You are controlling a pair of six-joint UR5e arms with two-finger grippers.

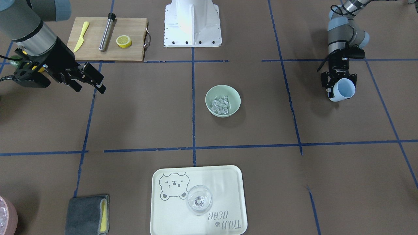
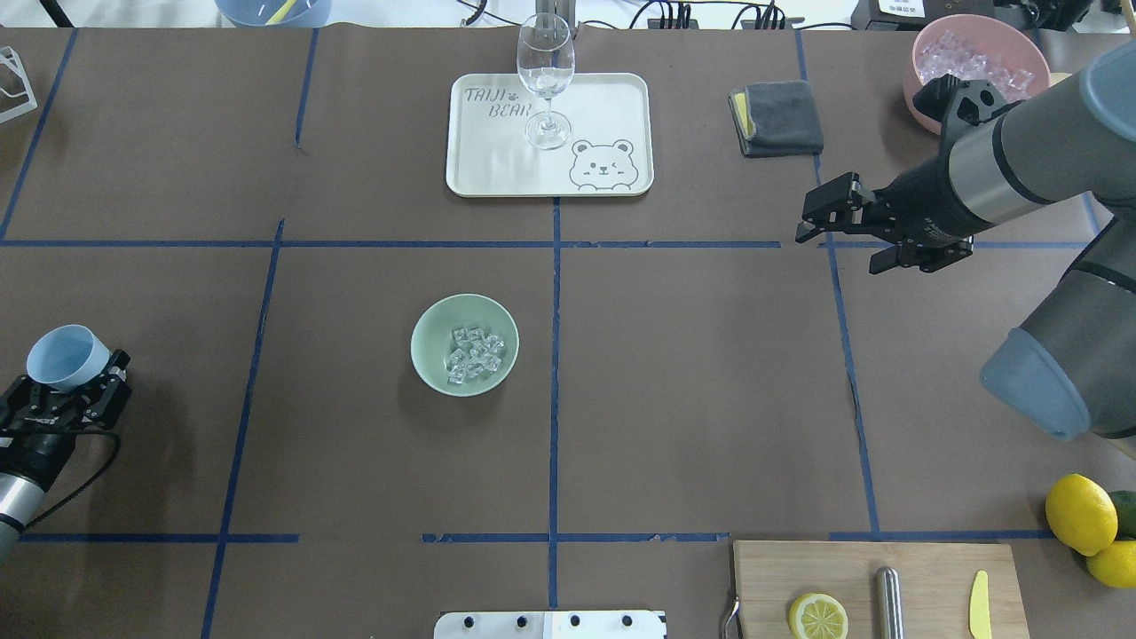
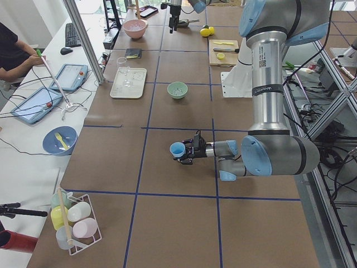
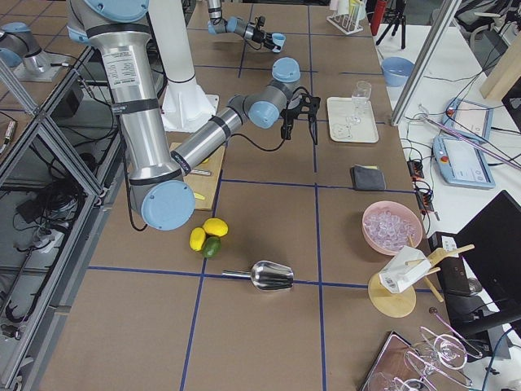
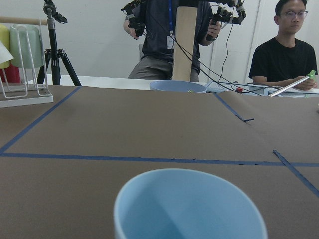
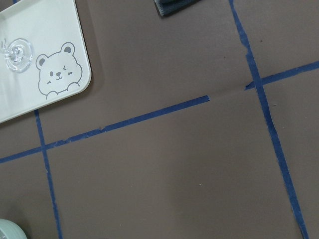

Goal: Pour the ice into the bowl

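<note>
Near on the right, a wooden board (image 2: pixel 932 564) had half a lemon (image 2: pixel 817 616) on it. On the left, the left gripper (image 2: pixel 75 382) was letting go of a light blue cup (image 2: pixel 64 355), standing upright. In the middle of the table sat the green bowl (image 2: pixel 429 357) with the ice (image 2: pixel 476 352) inside. Farther right, the right gripper (image 1: pixel 91 89) hung wide open, holding nothing. Far away, a glass (image 2: pixel 545 71) stood on a tray (image 2: pixel 621 98).
</note>
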